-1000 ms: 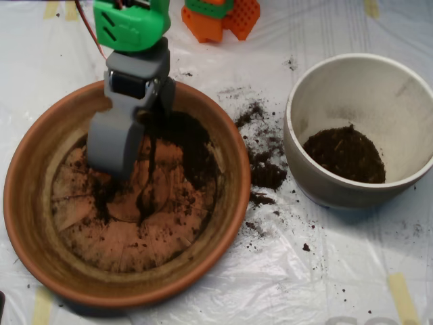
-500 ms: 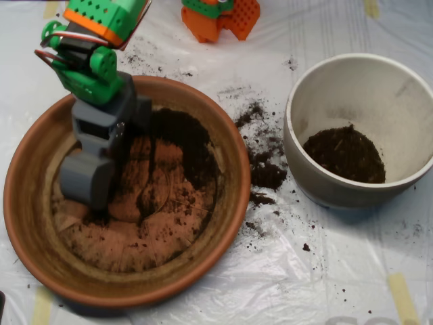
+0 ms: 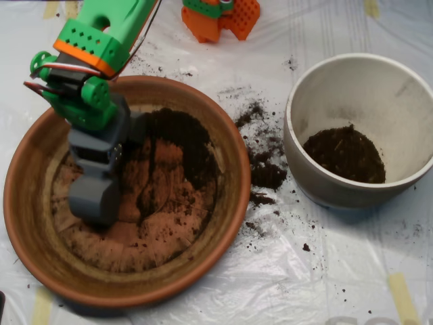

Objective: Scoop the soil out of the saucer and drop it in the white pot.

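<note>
Soil point(image 3: 181, 145) lies thin in the saucer point(image 3: 233, 159); my scoop point(image 3: 95, 203) (it's parted) may scrape bare base and spill short of the pot point(image 3: 301, 166).

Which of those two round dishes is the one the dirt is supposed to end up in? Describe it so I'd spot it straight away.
Start from the big orange-brown terracotta saucer on the left, where the grey claw sits. Look right, past the soil spilled on the plastic sheet, to the white pot. It is smaller, deeper and off-white, with a dark mound of soil at its bottom.
</note>
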Robot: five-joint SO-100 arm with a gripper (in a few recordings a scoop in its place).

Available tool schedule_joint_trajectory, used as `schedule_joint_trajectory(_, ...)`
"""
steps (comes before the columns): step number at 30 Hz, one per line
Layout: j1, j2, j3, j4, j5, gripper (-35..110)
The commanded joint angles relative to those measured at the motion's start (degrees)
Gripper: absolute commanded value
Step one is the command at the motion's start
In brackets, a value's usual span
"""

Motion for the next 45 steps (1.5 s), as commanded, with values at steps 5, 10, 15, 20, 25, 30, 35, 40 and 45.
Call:
schedule_joint_trajectory(5,3.1,2.6,-2.1,2.2,-2.3,27)
schedule_joint_trajectory(10,4.8,5.4,2.7,-0.1,-3.8,25)
schedule_joint_trajectory(15,4.7,14.4,16.2,-6.7,-4.9,24)
schedule_joint_trajectory(20,3.2,20.7,25.8,-10.7,-4.9,23)
schedule_joint_trajectory(25,2.1,22.9,29.9,-11.4,-5.3,18)
schedule_joint_trajectory(30,0.6,25.5,33.0,-11.1,-6.0,11)
schedule_joint_trajectory(35,-1.1,26.2,33.7,-10.3,-5.8,0)
schedule_joint_trajectory(40,-4.6,25.8,30.1,-6.6,-4.7,-1)
schedule_joint_trajectory(45,-9.1,23.8,19.2,0.0,0.4,-1)
